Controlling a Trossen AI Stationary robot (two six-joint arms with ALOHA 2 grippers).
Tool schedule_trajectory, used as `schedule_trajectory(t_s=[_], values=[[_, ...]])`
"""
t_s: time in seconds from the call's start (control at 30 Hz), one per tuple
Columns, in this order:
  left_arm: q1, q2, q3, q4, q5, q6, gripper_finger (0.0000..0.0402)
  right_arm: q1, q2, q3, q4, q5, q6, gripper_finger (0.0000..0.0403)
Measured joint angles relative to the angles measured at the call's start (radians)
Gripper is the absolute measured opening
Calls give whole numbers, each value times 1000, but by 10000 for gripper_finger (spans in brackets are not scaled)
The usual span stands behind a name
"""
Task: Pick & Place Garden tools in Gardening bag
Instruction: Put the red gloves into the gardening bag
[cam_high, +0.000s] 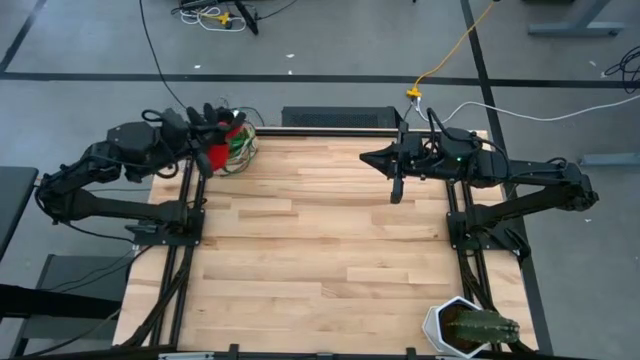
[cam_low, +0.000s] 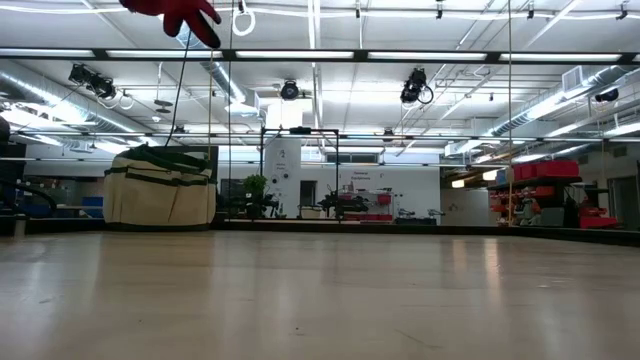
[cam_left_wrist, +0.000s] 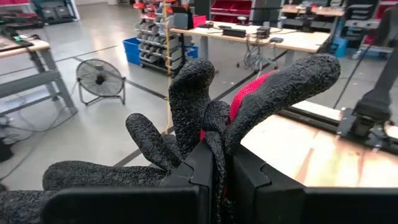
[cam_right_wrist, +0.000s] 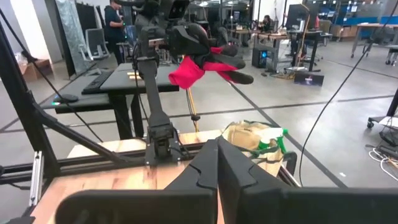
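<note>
The left pincer (cam_left_wrist: 214, 168) pinches the red-and-black glove (cam_right_wrist: 208, 65), holding it in the air right above the bag (cam_high: 240, 147). The bag holds green and white items. The right pincer (cam_right_wrist: 217, 165), pressed together and holding nothing, hovers over the bench (cam_high: 320, 250), well apart from the bag.

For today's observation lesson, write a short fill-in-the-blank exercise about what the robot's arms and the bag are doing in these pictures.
1. The left gripper is shut on the red-and-black ____.
2. The gardening bag sits at the table's far ____ corner in the high view.
3. The right gripper is shut and holds ____.
4. The white pot holds a green ____.

Missing words: glove; left; nothing; cactus
</note>
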Motion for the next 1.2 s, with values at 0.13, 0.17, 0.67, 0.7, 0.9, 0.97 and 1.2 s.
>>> schedule_trajectory(t_s=[0.13,0.17,0.67,0.7,0.9,0.97,1.2], values=[[0,-11,0,-59,-50,-4,29,0,0,0,0,0,5,2],[0,-11,0,-75,-66,-8,29,0,0,0,0,0,10,2],[1,-160,-338,180,-224,22,29,0,0,0,2,0,22,1],[1,-176,-359,201,-234,33,29,0,0,0,2,0,22,1],[1,-246,-432,231,-240,50,29,0,0,0,2,0,32,1],[1,-259,-445,235,-238,51,29,0,0,0,2,0,46,1],[38,-254,-453,290,-169,94,29,0,1,0,2,0,49,1]])
